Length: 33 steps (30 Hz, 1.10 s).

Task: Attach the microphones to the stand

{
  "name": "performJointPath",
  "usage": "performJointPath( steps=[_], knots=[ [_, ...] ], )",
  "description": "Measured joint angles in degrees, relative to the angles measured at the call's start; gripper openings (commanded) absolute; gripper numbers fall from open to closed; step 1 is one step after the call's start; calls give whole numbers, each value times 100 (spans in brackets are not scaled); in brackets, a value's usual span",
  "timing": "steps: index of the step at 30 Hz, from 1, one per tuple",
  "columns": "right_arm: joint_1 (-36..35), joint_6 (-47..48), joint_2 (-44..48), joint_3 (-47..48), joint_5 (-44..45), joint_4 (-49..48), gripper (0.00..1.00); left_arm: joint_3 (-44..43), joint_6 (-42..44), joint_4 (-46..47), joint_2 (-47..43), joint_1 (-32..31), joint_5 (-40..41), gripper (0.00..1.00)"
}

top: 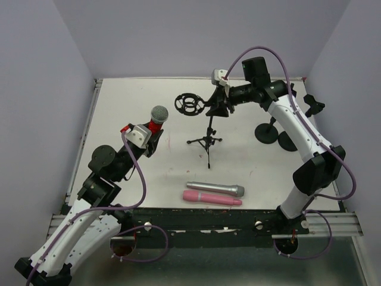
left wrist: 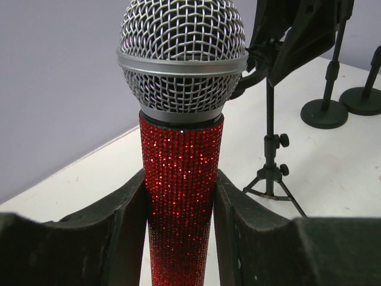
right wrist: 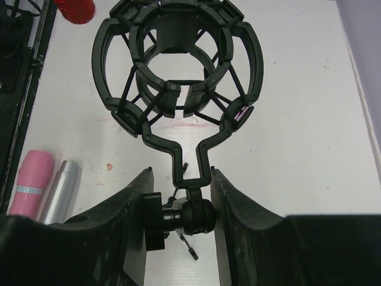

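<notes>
My left gripper [top: 153, 138] is shut on the glittery red microphone [top: 157, 119], whose silver mesh head [left wrist: 182, 56] points up; the fingers [left wrist: 128, 220] clamp its red body [left wrist: 180, 196]. My right gripper [top: 219, 106] is shut on the swivel joint [right wrist: 190, 215] of the black tripod stand [top: 208, 142], just below its ring-shaped shock mount [top: 189, 104], which fills the right wrist view [right wrist: 177, 65]. The silver-grey microphone [top: 215, 189] and the pink microphone [top: 211, 198] lie side by side near the table's front edge, also seen in the right wrist view as a pink end [right wrist: 33, 182] and a silver end [right wrist: 61, 190].
Two round black stand bases [top: 266, 132] [top: 289, 141] sit at the right under my right arm, also in the left wrist view [left wrist: 324, 113]. A black clip tops one of these stands by the right table edge. Grey walls close in the white table [top: 119, 107].
</notes>
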<state>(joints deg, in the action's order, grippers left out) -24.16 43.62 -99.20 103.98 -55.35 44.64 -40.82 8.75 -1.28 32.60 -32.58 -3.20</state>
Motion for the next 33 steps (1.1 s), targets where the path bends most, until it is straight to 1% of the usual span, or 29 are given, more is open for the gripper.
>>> performJointPath(
  steps=[3, 6, 10, 11, 12, 14, 15, 19, 23, 28, 30, 33],
  knots=[
    [0, 98, 164, -247, -127, -42, 54, 31, -2, 2, -17, 0, 0, 0],
    [0, 44, 269, -422, -249, -22, 63, 46, -4, 15, -42, 0, -2, 0],
    [2, -76, 321, -599, -304, -20, 71, 46, -50, 61, -72, 2, -9, 0],
    [2, -125, 321, -627, -302, -26, 78, 46, -66, 76, -87, 9, -11, 0],
    [2, -170, 326, -656, -302, -46, 81, 46, -96, 105, -107, 13, -15, 0],
    [2, -291, 348, -726, -267, -114, 91, 46, -181, 144, -160, 22, -35, 0],
    [2, -363, 372, -756, -229, -146, 98, 46, -245, 155, -190, 22, -48, 0],
    [22, -651, 595, -966, 9, -372, 100, -98, -535, 146, -264, 26, -168, 0],
    [96, -833, 1014, -1394, 109, -584, 100, -667, -898, 120, -116, 26, -372, 0],
    [358, -1012, 1545, -2201, 76, -1025, 100, -1742, -1303, 190, 527, 26, -741, 0],
    [435, -1088, 1681, -2643, 37, -1226, 100, -2179, -1427, 205, 879, 26, -887, 0],
    [505, -1163, 1880, -3067, 0, -1453, 100, -2857, -1604, 203, 1491, 26, -1115, 0]
  ],
)
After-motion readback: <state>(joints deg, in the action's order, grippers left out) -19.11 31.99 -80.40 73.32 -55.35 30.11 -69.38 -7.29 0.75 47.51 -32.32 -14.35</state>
